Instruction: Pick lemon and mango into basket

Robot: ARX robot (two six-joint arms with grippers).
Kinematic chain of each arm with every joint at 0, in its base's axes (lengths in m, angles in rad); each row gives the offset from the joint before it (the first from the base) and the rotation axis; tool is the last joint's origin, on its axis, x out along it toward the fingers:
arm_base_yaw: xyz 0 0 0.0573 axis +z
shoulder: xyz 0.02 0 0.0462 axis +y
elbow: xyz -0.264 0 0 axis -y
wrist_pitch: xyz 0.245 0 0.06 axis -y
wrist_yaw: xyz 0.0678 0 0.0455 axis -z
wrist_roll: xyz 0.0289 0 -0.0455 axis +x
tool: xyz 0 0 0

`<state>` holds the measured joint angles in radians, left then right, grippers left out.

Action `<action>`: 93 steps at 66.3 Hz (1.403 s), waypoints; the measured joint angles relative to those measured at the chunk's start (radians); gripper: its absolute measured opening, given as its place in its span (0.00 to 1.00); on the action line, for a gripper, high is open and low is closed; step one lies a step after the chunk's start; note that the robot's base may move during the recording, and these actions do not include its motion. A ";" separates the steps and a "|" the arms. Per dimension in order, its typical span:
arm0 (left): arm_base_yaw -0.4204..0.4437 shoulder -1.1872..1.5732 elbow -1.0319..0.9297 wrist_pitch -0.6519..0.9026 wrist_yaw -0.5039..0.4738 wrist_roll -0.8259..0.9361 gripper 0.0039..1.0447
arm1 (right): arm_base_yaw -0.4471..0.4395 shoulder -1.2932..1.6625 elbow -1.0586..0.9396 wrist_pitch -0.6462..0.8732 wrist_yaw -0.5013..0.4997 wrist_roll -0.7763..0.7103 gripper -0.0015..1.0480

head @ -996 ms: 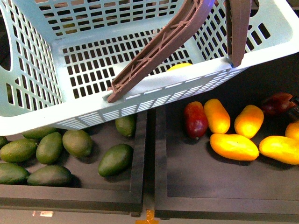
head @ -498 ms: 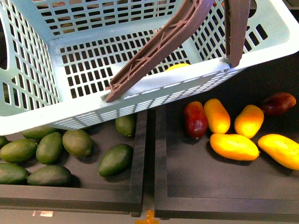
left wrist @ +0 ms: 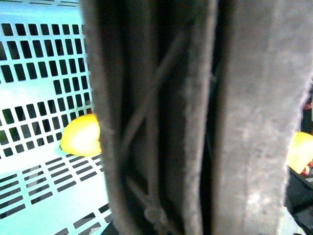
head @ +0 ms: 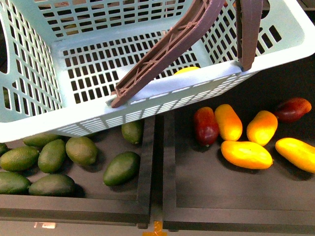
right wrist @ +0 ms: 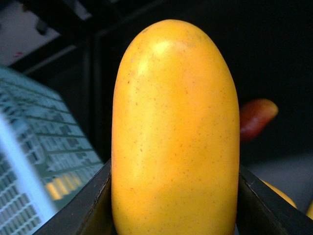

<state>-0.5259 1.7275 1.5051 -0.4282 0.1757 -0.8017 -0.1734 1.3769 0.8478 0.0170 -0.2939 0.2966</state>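
the right claw (right wrist: 172,213) is clenching on the elongated smooth yellow-orange mango (right wrist: 173,117); in the right wrist view its two dark fingers (right wrist: 78,208) are pressing the fruit from either side. the mango is standing up between them and filling the middle of the picture. beside it a slotted wall of the light teal plastic basket (right wrist: 34,147) is showing, blurred, and behind it a dark red oblong fruit (right wrist: 257,117) is lying on a dark surface

in the front view the basket (head: 147,110) is sitting tilted over the far part of two shallow black trays, and its two brown ribbed handles (head: 167,49) are rising out of the top of the picture. the small plump bright yellow lemon (head: 188,70) is peeking over the near rim, inside the basket. the left tray (head: 146,167) is holding dark green oval fruits (head: 121,168). the right tray (head: 197,196) is holding four yellow-orange oblong fruits (head: 246,154) and two dark red ones (head: 205,126), all lying outside the basket

in the left wrist view one brown handle (left wrist: 195,117) is filling most of the picture, close and blurred, so i cannot tell whether the left claw is clenched on it or released. the lemon (left wrist: 82,135) is lying on the basket's slotted floor (left wrist: 29,73), partly hidden behind the handle
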 joint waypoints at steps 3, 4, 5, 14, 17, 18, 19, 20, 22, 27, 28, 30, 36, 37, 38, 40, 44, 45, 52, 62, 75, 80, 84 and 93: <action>0.000 0.000 0.000 0.000 0.000 0.000 0.14 | 0.068 -0.033 0.020 -0.014 0.032 0.029 0.53; 0.000 0.000 0.000 0.000 0.000 0.000 0.14 | 0.094 -0.040 0.030 -0.016 0.041 0.037 0.53; 0.000 0.000 0.000 0.000 0.000 0.000 0.14 | 0.108 -0.043 0.034 -0.018 0.046 0.040 0.53; 0.000 0.000 0.000 0.000 0.000 0.000 0.14 | 0.259 -0.034 0.102 -0.035 0.119 0.078 0.53; 0.000 0.000 0.000 0.000 0.000 0.000 0.14 | 0.307 -0.017 0.134 -0.041 0.146 0.084 0.53; 0.000 0.000 0.000 0.000 0.000 0.000 0.14 | 0.319 -0.011 0.142 -0.043 0.155 0.084 0.53; 0.000 0.000 0.000 0.000 0.000 0.000 0.14 | 0.330 -0.006 0.151 -0.045 0.164 0.087 0.53; 0.000 0.000 0.000 0.000 0.000 0.000 0.14 | 0.351 0.006 0.170 -0.048 0.181 0.092 0.53; 0.000 0.000 0.000 0.000 0.000 0.000 0.14 | 0.371 0.019 0.189 -0.054 0.199 0.101 0.53; 0.000 0.000 0.000 0.000 0.001 0.000 0.14 | 0.430 0.072 0.262 -0.067 0.248 0.108 0.53; 0.000 0.000 0.000 0.000 0.001 0.000 0.14 | 0.437 0.080 0.273 -0.069 0.253 0.108 0.53; 0.000 0.000 0.000 0.000 0.001 0.000 0.14 | 0.450 0.098 0.294 -0.074 0.264 0.109 0.53; 0.000 0.000 0.000 0.000 0.000 0.000 0.14 | 0.496 0.164 0.375 -0.101 0.306 0.109 0.53; 0.000 0.000 0.000 0.000 0.000 0.000 0.14 | 0.501 0.172 0.384 -0.106 0.310 0.109 0.53; 0.000 0.000 0.000 0.000 0.000 0.000 0.14 | 0.506 0.180 0.393 -0.110 0.315 0.108 0.53; 0.000 0.000 0.000 0.000 -0.001 0.000 0.14 | 0.518 0.200 0.414 -0.120 0.328 0.108 0.53; 0.000 0.000 0.000 0.000 -0.001 0.000 0.14 | 0.537 0.225 0.438 -0.128 0.346 0.100 0.53; 0.000 0.000 0.000 0.000 0.000 0.000 0.14 | 0.540 0.229 0.439 -0.129 0.351 0.097 0.53; 0.000 0.000 0.000 0.000 0.000 0.000 0.14 | 0.560 0.245 0.444 -0.144 0.372 0.088 0.53; 0.000 0.000 0.000 0.000 0.000 0.000 0.14 | 0.572 0.245 0.422 -0.148 0.372 0.075 0.62; -0.001 0.000 0.000 0.000 0.000 0.001 0.14 | 0.550 0.229 0.388 -0.155 0.377 0.069 0.92; -0.001 0.000 -0.001 0.000 0.002 0.002 0.14 | 0.528 0.201 0.369 -0.161 0.378 0.064 0.92; 0.000 0.000 -0.001 0.000 0.000 -0.004 0.14 | 0.499 0.156 0.345 -0.168 0.398 0.045 0.91; 0.000 0.000 -0.001 0.000 -0.009 0.002 0.14 | 0.420 0.019 0.271 -0.169 0.452 0.004 0.92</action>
<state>-0.5262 1.7279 1.5043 -0.4286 0.1665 -0.7994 0.2466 1.3960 1.1187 -0.1524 0.1585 0.3008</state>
